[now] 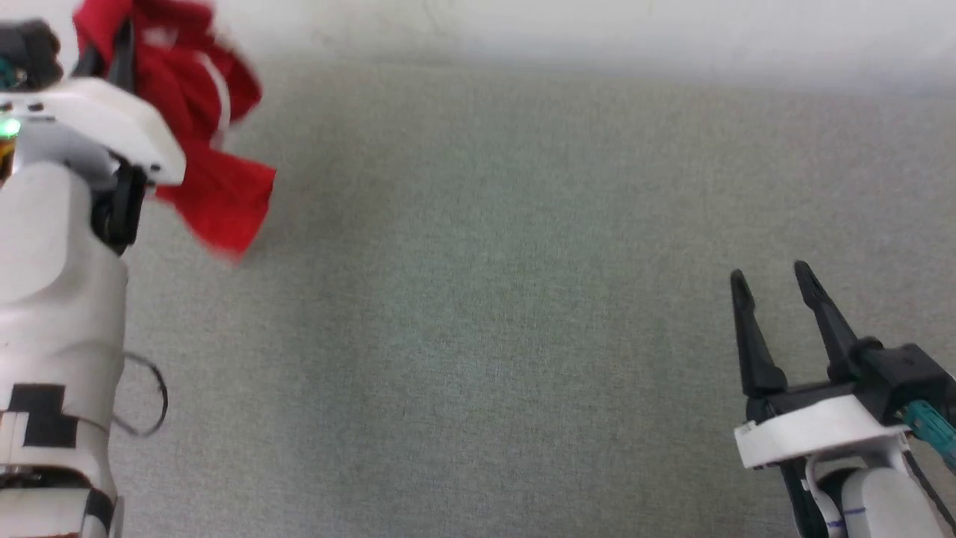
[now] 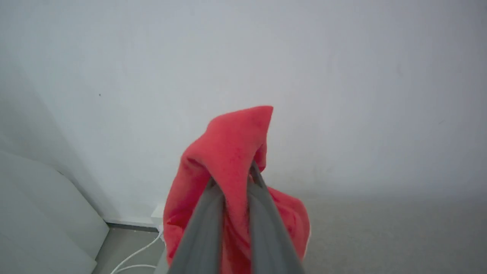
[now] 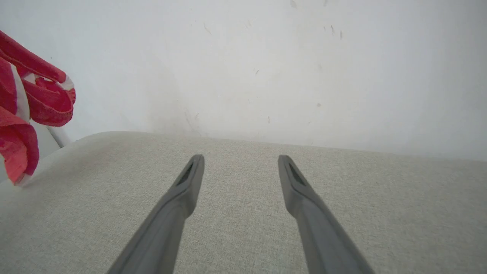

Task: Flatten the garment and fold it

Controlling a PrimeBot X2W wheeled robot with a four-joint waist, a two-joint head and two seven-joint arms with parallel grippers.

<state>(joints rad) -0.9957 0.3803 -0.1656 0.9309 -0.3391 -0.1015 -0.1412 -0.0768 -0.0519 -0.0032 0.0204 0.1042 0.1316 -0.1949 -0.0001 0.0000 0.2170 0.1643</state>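
I see my left pincer (image 2: 233, 178) clamped on a fold of the bright red thin-fabric shorts with white stripes (image 1: 216, 187). They hang bunched at the far left corner of the grey cloth-covered surface (image 1: 485, 314). My right pincer (image 1: 769, 273) has its fingers apart, over the near right part.

table (image 1: 478, 299) covered in grey-beige woven cloth, rounded corner at far left edge. white wall (image 1: 597, 30) right behind, faint scuffs and specks (image 3: 266, 76). off table's left end: grey floor (image 2: 118, 243), white cable (image 2: 133, 255) looping, pale panel (image 2: 38, 213) against wall.
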